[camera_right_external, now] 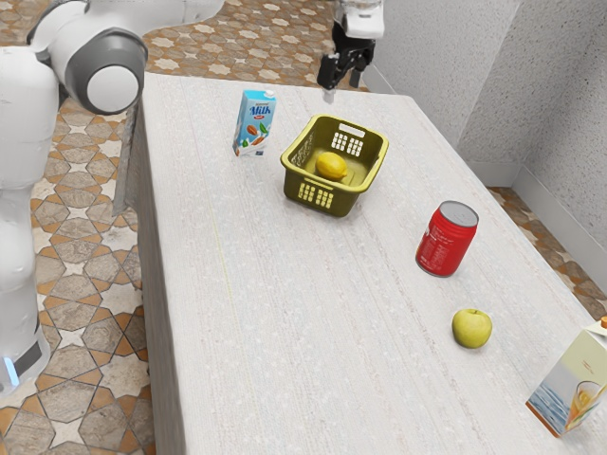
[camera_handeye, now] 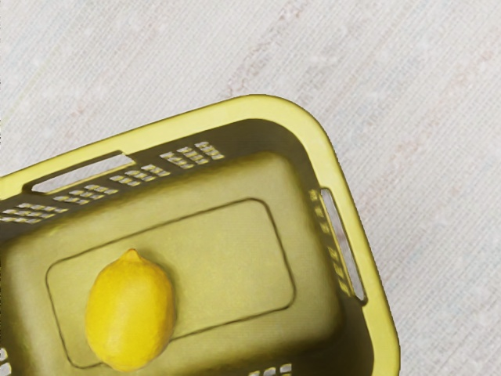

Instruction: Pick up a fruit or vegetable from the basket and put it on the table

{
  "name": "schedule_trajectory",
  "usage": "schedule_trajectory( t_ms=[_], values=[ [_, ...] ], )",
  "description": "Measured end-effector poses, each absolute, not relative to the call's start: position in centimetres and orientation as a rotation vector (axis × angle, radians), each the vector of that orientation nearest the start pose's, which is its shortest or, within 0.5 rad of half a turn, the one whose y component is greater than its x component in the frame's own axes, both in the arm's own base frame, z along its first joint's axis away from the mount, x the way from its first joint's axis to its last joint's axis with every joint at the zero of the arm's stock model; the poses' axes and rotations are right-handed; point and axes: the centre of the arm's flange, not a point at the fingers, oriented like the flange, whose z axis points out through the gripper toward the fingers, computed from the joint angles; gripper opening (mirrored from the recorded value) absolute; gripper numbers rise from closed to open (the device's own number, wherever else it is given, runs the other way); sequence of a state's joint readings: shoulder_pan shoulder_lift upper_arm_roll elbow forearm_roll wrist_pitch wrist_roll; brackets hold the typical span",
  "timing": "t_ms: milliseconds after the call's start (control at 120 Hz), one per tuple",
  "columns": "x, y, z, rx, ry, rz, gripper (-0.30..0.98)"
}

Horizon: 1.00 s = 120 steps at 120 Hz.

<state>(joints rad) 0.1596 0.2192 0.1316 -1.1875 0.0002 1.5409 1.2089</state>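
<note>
In basket [camera_handeye: 258,106] — yellow lemon [camera_handeye: 129,313], nearby carton [camera_right_external: 253,125] (“Milk”)

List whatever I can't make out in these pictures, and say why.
- Carton: cut off by the exterior view's right edge.
- Arm: its middle is cut off by the exterior view's top edge.
- Can: small print too small, exterior view.
- Basket: cut off by the wrist view's edges.
- Lemon: underside hidden by its own body, both views.
</note>
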Motion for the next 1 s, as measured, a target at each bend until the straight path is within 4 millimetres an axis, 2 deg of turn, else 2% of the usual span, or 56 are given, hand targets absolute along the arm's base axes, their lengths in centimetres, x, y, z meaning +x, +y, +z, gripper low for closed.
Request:
schedule_trajectory(
  t_ms=[83, 183, 250, 342, 433, 650, 708, 842, 1000],
  values=[
    [61.1, 18.7, 64.2, -2.736, 1.336, -0.126, 0.68],
    [61.8, 21.3, 62.2, -2.782, 1.257, -0.139, 0.68],
    [62.4, 21.9, 60.9, -2.805, 1.224, -0.137, 0.68],
    [63.8, 22.2, 57.8, -2.841, 1.200, -0.102, 0.68],
    [64.3, 22.6, 55.2, -2.869, 1.178, -0.081, 0.68],
    [65.3, 23.3, 53.0, -2.877, 1.165, -0.105, 0.68],
    [65.3, 23.9, 52.5, -2.881, 1.156, -0.106, 0.68],
    [64.7, 26.8, 51.4, -2.913, 1.092, -0.107, 0.69],
    [65.0, 27.4, 49.5, -2.937, 1.075, -0.091, 0.69]
  ],
)
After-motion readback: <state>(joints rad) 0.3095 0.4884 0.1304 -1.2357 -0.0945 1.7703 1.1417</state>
